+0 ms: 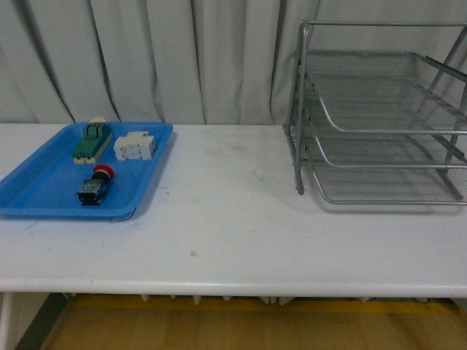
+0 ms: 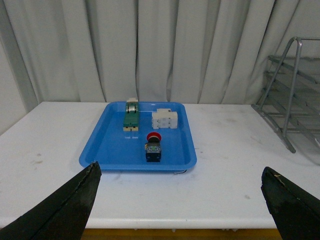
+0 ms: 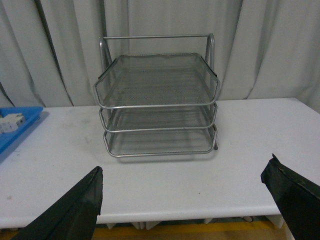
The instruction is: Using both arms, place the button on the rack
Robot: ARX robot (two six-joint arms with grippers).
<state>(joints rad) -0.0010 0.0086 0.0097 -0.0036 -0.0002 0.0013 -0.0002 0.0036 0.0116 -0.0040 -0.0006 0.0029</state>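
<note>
The button, red cap on a black body, lies in the blue tray at the table's left. It also shows in the left wrist view. The silver three-tier wire rack stands at the right; it faces the right wrist view, and its edge shows in the left wrist view. My left gripper is open and empty, back from the table's front edge, facing the tray. My right gripper is open and empty, back from the front edge, facing the rack. Neither arm shows in the front view.
In the blue tray a green-and-beige component and a white terminal block lie behind the button. A corner of the tray shows in the right wrist view. White curtains hang behind the white table.
</note>
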